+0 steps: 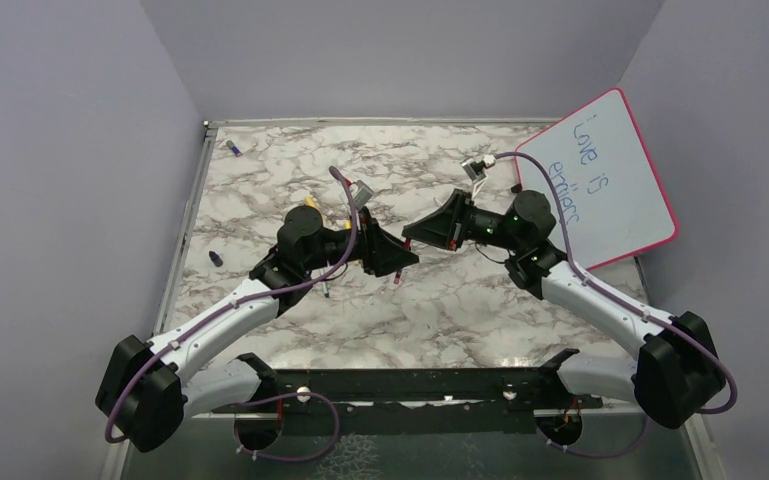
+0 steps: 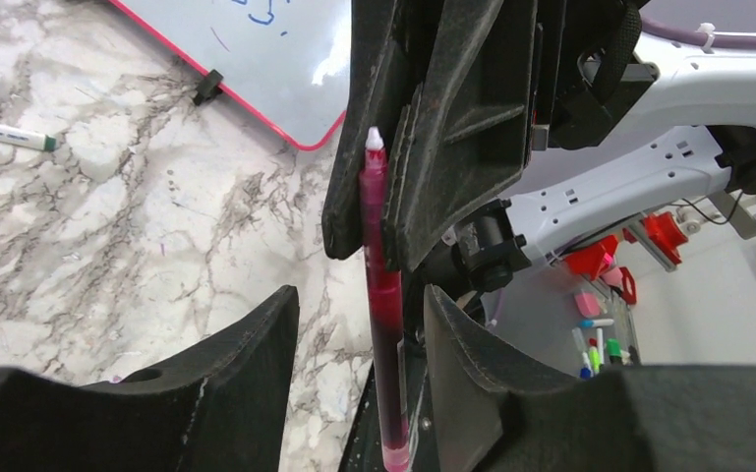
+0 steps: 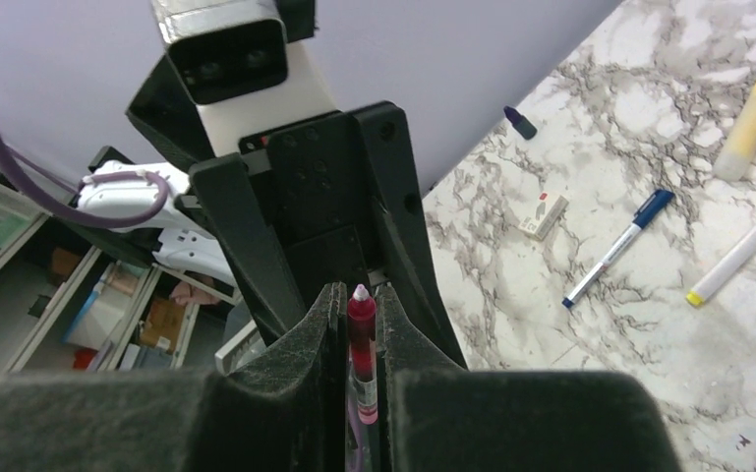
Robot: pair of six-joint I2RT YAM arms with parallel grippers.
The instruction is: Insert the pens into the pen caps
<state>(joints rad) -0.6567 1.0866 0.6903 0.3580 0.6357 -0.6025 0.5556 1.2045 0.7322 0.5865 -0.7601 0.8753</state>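
Left wrist view: our red pen (image 2: pixel 383 315) runs lengthwise from one gripper into the other, above the table (image 1: pixel 460 310). The right gripper (image 3: pixel 359 295) pinches it tight; the left gripper (image 2: pixel 361 295) holds its jaws apart either side, not touching, we judge.

dark red pen (image 2: pixel 384 295) upright, pinched in right tool (image 2: pixel 383 211), left tool (image 2: pixel 362 320) parted around it

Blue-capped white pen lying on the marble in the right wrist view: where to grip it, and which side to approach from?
Grip the blue-capped white pen mid-barrel, coming straight down from above and closing across its long axis. It is thin and lies flat and diagonal on the marble tabletop, with bare surface along both flanks. The yellow-tipped white pen lies apart from it.
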